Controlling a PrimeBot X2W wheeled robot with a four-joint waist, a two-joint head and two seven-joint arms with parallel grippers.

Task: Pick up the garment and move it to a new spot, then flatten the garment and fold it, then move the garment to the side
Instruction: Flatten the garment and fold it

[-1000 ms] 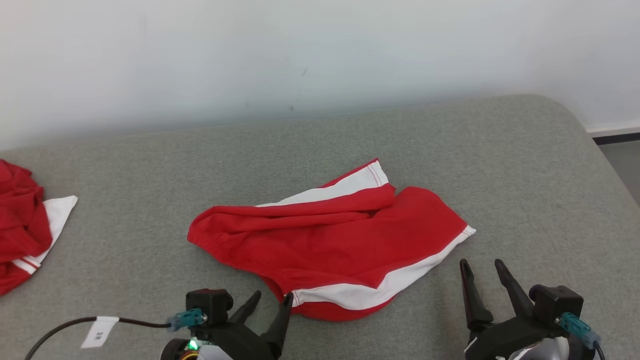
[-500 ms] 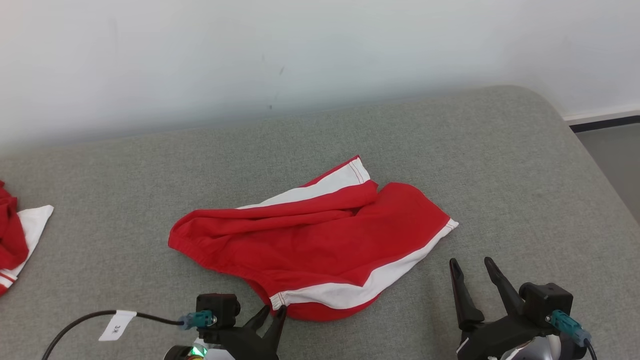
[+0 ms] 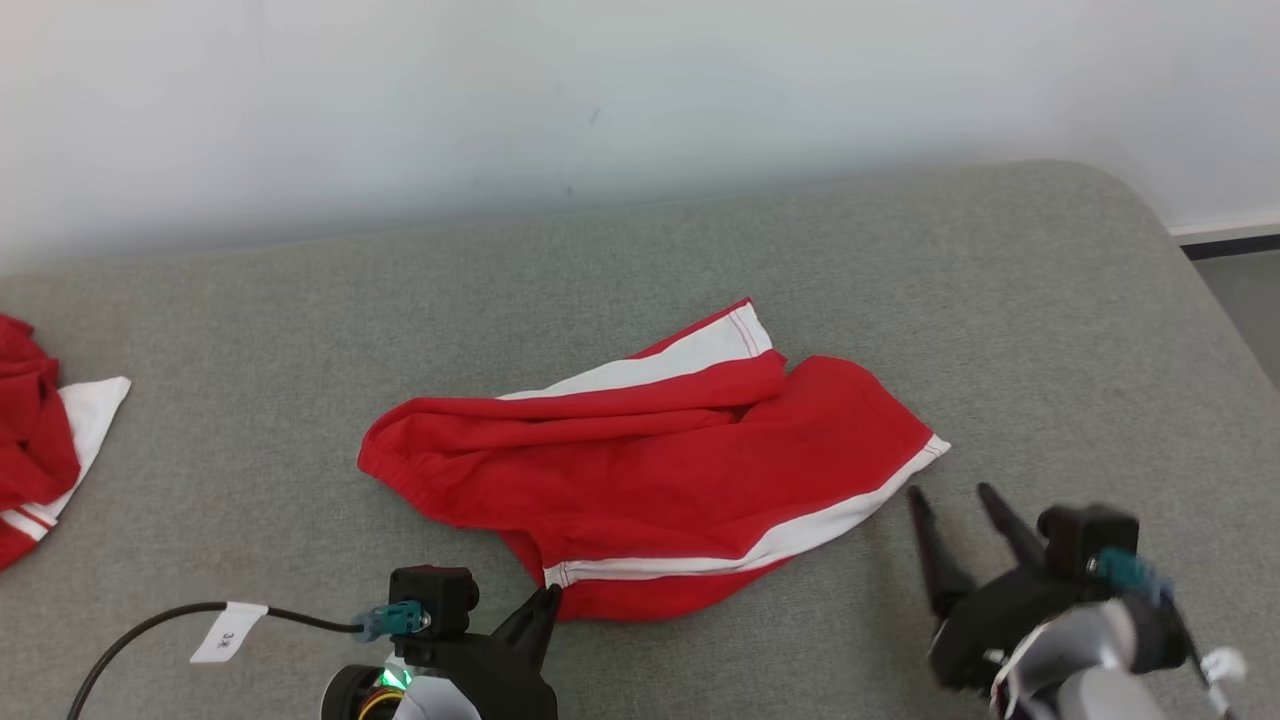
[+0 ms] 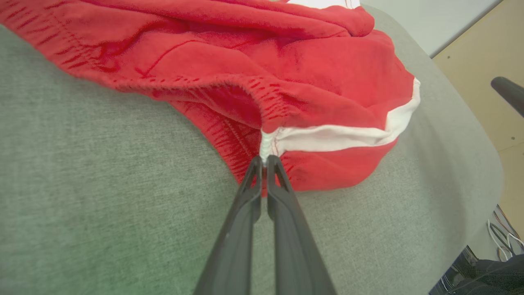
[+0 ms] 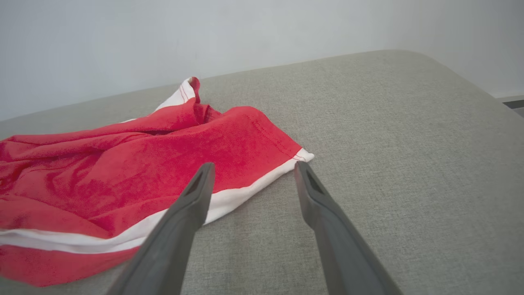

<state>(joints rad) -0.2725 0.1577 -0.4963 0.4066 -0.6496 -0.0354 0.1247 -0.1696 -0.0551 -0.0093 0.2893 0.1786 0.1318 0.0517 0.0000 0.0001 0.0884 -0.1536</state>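
Note:
The garment [image 3: 650, 470] is a pair of red shorts with white side stripes, lying crumpled on the grey padded surface [image 3: 1000, 300]. My left gripper [image 3: 548, 597] is at its near edge, shut on the end of a white stripe by the waistband [image 4: 265, 153]. In the left wrist view the two fingers [image 4: 245, 205] press together on that seam. My right gripper [image 3: 950, 495] stands open just on the near side of the garment's right hem corner [image 5: 305, 155], with nothing between its fingers [image 5: 196, 192]. It looks blurred in the head view.
A second red and white cloth [image 3: 40, 440] lies at the surface's far left. A black cable with a white tag [image 3: 228, 632] trails from the left wrist. The surface's rounded right edge [image 3: 1190, 280] drops to the floor. A pale wall runs behind.
My left gripper has gone from open to shut on the garment's near edge. The right gripper has shifted slightly toward the hem, still open. The head camera has moved a little.

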